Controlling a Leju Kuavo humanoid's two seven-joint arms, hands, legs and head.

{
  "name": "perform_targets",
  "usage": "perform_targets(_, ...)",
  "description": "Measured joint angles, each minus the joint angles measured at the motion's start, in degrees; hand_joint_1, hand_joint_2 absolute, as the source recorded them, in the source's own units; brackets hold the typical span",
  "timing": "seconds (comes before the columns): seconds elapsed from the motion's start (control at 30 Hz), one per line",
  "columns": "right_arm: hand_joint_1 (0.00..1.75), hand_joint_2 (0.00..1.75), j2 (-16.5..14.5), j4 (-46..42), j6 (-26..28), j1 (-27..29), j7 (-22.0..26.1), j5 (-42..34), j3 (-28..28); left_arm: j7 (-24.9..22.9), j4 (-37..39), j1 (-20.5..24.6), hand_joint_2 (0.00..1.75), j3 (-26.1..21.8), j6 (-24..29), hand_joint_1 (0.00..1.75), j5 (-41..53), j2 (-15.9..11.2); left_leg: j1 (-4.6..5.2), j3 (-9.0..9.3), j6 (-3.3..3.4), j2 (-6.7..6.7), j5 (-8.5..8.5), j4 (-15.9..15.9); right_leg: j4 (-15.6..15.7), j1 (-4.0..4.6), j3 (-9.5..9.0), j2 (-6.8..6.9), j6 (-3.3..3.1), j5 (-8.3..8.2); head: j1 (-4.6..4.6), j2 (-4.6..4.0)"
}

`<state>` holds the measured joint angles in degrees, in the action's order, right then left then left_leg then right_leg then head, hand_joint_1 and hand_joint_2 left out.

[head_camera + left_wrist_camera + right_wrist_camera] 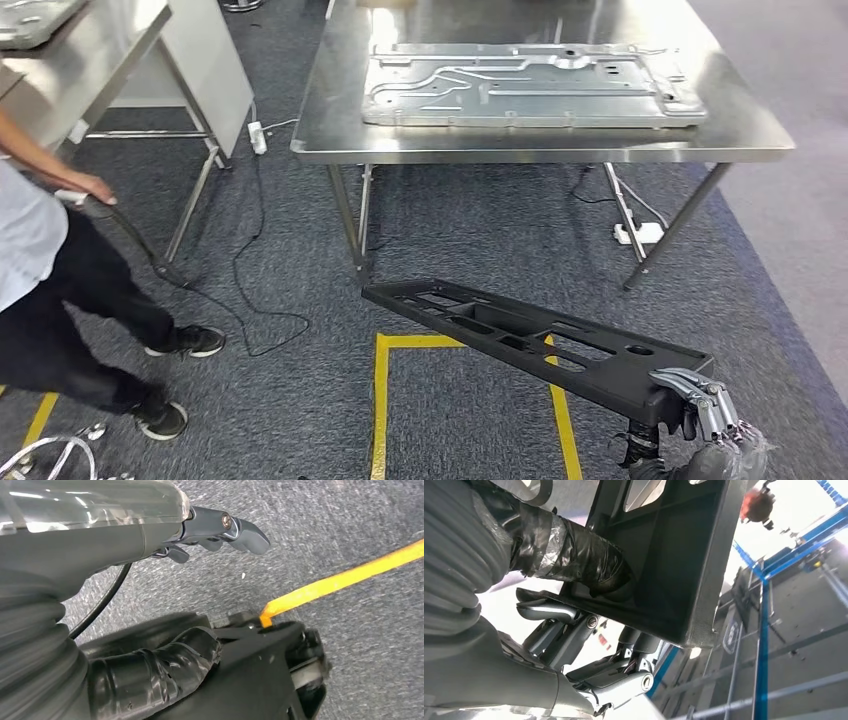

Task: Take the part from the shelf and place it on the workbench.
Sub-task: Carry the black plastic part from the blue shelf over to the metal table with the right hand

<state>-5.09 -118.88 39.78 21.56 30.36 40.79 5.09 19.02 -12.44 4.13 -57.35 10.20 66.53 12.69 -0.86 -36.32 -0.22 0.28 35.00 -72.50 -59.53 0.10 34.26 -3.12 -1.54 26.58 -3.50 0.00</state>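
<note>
Apparently unmarked black part (520, 340)

Person (60, 290) cut off by left edge.

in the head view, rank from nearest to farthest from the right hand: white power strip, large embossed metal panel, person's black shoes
1. White power strip, on the floor under the steel table, ahead of the right hand.
2. Large embossed metal panel, on the table.
3. Person's black shoes, far left.
</note>
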Motion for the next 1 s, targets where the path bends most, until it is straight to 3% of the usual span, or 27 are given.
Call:
perform_targets(0.07, 1.75, 1.75, 0.0, 0.01, 0.0, -0.03, 0.0, 0.0, 0.0, -0.01, 0.0, 0.0, 1.75, -0.01, -0.01, 0.0, 0.0, -0.07, 0.22, 2.49, 1.09, -1.8, -4.86, 7.57, -0.06, 0.32, -0.4, -1.48, 0.01, 0.15, -0.05, 0.0)
perform_targets(0.1, 1.75, 1.75, 0.0, 0.01, -0.01, -0.08, 0.0, 0.0, 0.0, 0.0, 0.0, 0.05, 1.75, -0.02, -0.01, 0.0, 0.0, -0.12, 0.3, 3.55, 1.48, -2.87, -6.22, 10.78, -0.16, 0.35, -0.41, -2.1, 0.15, 0.21, -0.05, 0.0)
perform_targets(0.17, 1.75, 1.75, 0.01, 0.03, -0.01, -0.11, -0.12, 0.04, 0.0, 0.0, 0.0, 0.23, 1.75, -0.02, -0.04, 0.0, 0.01, -0.21, 0.56, 4.34, 1.89, -4.05, -6.6, 13.44, -0.22, 0.05, -0.16, -2.98, 0.72, 0.25, -0.07, 0.0)
perform_targets(0.23, 1.75, 1.75, 0.05, 0.04, -0.01, -0.04, -0.5, 0.15, 0.01, 0.01, 0.0, 0.43, 1.75, -0.01, -0.2, 0.0, 0.03, -0.17, 0.59, 4.89, 2.06, -3.36, -6.92, 14.31, -0.15, -0.28, -0.06, -3.38, 1.45, 0.24, -0.03, 0.0)
perform_targets(0.3, 1.75, 1.75, 0.25, 0.1, 0.0, -0.09, -1.1, 0.09, 0.03, 0.08, 0.0, 0.41, 1.75, -0.02, -0.43, 0.0, 0.07, -0.13, 0.23, 5.59, 2.46, -2.63, -7.52, 15.39, -2.02, -0.11, 0.74, -1.31, 2.08, 1.58, -0.28, 0.0)
perform_targets(0.37, 1.75, 1.75, 0.64, 0.32, 0.0, -0.29, -1.65, 0.17, 0.2, 0.19, 0.0, 0.28, 1.75, -0.03, -0.69, 0.0, 0.15, -0.11, 0.09, 5.9, 2.67, -1.89, -7.72, 15.88, -7.95, -0.27, 3.63, 1.48, 2.71, 4.89, -0.54, 0.0)
perform_targets(0.43, 1.75, 1.75, 1.16, 0.67, -0.01, -0.4, -2.39, 0.57, 0.71, 0.32, 0.0, 0.13, 1.75, -0.03, -1.09, 0.0, 0.2, -0.13, 0.06, 5.98, 2.58, -1.1, -7.54, 15.85, -13.86, -0.91, 6.73, 2.37, 3.37, 7.03, -0.56, 0.0)
perform_targets(0.47, 1.75, 1.75, 1.49, 0.87, -0.01, -0.4, -2.92, 0.73, 1.07, 0.42, 0.0, 0.09, 1.75, -0.03, -1.31, 0.0, 0.2, -0.13, 0.0, 6.08, 2.44, -0.81, -7.39, 15.82, -14.4, -1.26, 7.08, 2.55, 3.68, 6.56, -0.55, 0.0)
perform_targets(0.5, 1.75, 1.75, 1.82, 1.06, -0.01, -0.4, -3.42, 0.85, 1.42, 0.51, 0.0, 0.08, 1.75, -0.03, -1.47, 0.0, 0.2, -0.13, -0.1, 6.25, 2.23, -0.59, -7.19, 15.76, -12.67, -1.59, 6.25, 2.69, 3.98, 5.03, -0.55, 0.0)
perform_targets(0.57, 1.75, 1.75, 2.4, 1.38, 0.0, -0.43, -4.11, 1.02, 1.96, 0.69, 0.0, 0.09, 1.75, -0.03, -1.6, 0.0, 0.19, -0.12, -0.35, 6.62, 1.59, -0.41, -6.67, 15.51, -5.42, -2.03, 2.45, 3.03, 4.4, 1.43, -0.57, 0.0)
perform_targets(0.63, 1.75, 1.75, 2.77, 1.57, 0.0, -0.47, -4.36, 1.1, 2.33, 0.82, 0.0, 0.17, 1.75, -0.03, -1.61, 0.0, 0.17, -0.14, -0.32, 6.72, 0.79, -0.34, -6.11, 15.18, -0.48, -1.87, -0.04, 3.08, 4.1, 0.1, -0.53, 0.0)
perform_targets(0.73, 1.75, 1.75, 3.04, 1.72, 0.0, -0.52, -4.53, 1.1, 2.65, 0.9, 0.0, 0.27, 1.75, -0.03, -1.67, 0.0, 0.17, -0.16, -0.33, 6.9, -0.28, -0.3, -5.71, 15.3, 0.18, -1.46, -0.3, 2.89, 2.84, 0.45, -0.45, 0.0)
perform_targets(0.8, 1.75, 1.75, 3.22, 1.75, 0.0, -0.57, -4.72, 1.05, 2.9, 0.9, 0.0, 0.27, 1.75, -0.03, -1.9, 0.0, 0.18, -0.17, -0.51, 6.37, -0.73, -0.31, -4.31, 13.38, 0.43, -1.49, -0.6, 2.88, 1.89, 0.54, -0.45, 0.0)
perform_targets(0.83, 1.75, 1.75, 3.3, 1.78, 0.0, -0.6, -4.86, 1.02, 3.08, 0.9, 0.0, 0.26, 1.75, -0.02, -2.04, 0.0, 0.18, -0.17, -0.56, 5.22, -0.8, -0.32, -2.83, 10.75, 0.54, -1.47, -0.76, 2.92, 1.48, 0.59, -0.44, 0.0)
perform_targets(0.9, 1.75, 1.75, 3.42, 1.88, 0.0, -0.65, -5.05, 0.98, 3.38, 0.89, 0.0, 0.18, 1.75, -0.01, -2.21, 0.0, 0.18, -0.17, -0.5, 1.24, -0.74, -0.33, 0.69, 2.91, 0.52, -1.1, -0.92, 2.99, 0.9, 0.82, -0.43, 0.0)
perform_targets(0.93, 1.75, 1.75, 3.46, 1.94, -0.01, -0.65, -5.12, 0.95, 3.5, 0.89, 0.0, 0.13, 1.75, -0.01, -2.24, 0.0, 0.18, -0.18, -0.46, -0.6, -0.69, -0.33, 1.61, -0.34, 0.5, -0.89, -1.04, 2.97, 0.73, 0.94, -0.44, 0.0)
perform_targets(0.97, 1.75, 1.75, 3.51, 2.0, -0.01, -0.66, -5.15, 0.91, 3.58, 0.88, 0.0, 0.07, 1.75, -0.01, -2.25, 0.0, 0.18, -0.19, -0.41, -1.68, -0.58, -0.33, 1.43, -1.86, 0.48, -0.68, -1.21, 2.91, 0.58, 1.07, -0.44, 0.0)
perform_targets(1.0, 1.75, 1.75, 3.56, 2.04, -0.01, -0.66, -5.18, 0.87, 3.66, 0.87, 0.0, 0.03, 1.75, -0.02, -2.25, 0.0, 0.18, -0.2, -0.34, -1.66, -0.35, -0.33, 0.04, -1.06, 0.47, -0.5, -1.46, 2.82, 0.49, 1.21, -0.44, 0.0)
